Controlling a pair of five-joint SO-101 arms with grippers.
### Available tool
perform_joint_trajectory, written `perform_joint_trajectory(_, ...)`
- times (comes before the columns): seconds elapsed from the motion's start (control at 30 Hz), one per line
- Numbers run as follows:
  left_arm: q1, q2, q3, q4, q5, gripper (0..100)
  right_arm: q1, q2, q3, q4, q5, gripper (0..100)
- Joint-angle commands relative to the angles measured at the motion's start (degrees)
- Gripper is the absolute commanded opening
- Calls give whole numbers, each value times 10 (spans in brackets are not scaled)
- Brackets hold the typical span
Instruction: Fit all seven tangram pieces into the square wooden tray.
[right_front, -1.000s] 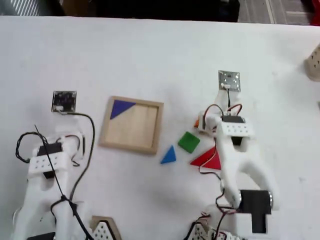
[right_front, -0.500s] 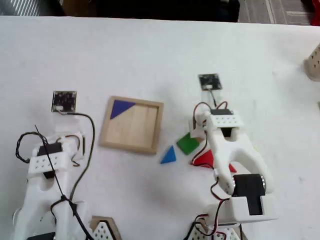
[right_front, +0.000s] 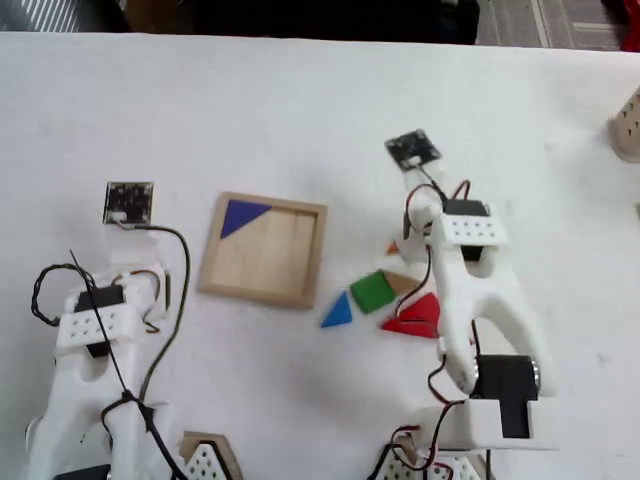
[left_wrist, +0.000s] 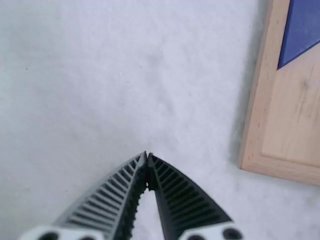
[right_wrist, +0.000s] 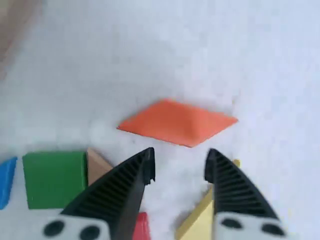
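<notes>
The square wooden tray (right_front: 308, 262) lies mid-table with a dark blue triangle (right_front: 243, 214) in its far left corner. To its right lie a small blue triangle (right_front: 337, 311), a green square (right_front: 372, 291), a tan piece (right_front: 403, 282), a red triangle (right_front: 415, 317) and an orange piece (right_front: 393, 247). My right gripper (right_wrist: 180, 162) is open just short of the orange parallelogram (right_wrist: 177, 122), with a yellow piece (right_wrist: 207, 216) under one finger. My left gripper (left_wrist: 146, 159) is shut on nothing over bare table beside the tray's rim (left_wrist: 257, 110).
The left arm (right_front: 95, 325) stands left of the tray and the right arm (right_front: 470, 265) rises over the loose pieces. A pale perforated object (right_front: 627, 125) sits at the table's right edge. White tabletop stretches beyond the tray.
The right arm's wrist has swung left and a little farther out, so the tan piece now shows beside the green square. The left arm has not moved.
</notes>
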Motion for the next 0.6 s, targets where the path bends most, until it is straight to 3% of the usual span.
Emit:
perform_joint_trajectory(0.0,15,-15,-1,-13,-4,24,-21,17,-38,6,172,286)
perform_joint_trajectory(0.1,15,-15,-1,-13,-4,24,-22,42,-53,6,282,327)
perform_joint_trajectory(0.3,15,-15,0,-29,-4,24,-21,103,-144,100,391,345)
perform_joint_trajectory(0.57,15,-15,0,-29,-4,24,-13,263,-287,159,425,344)
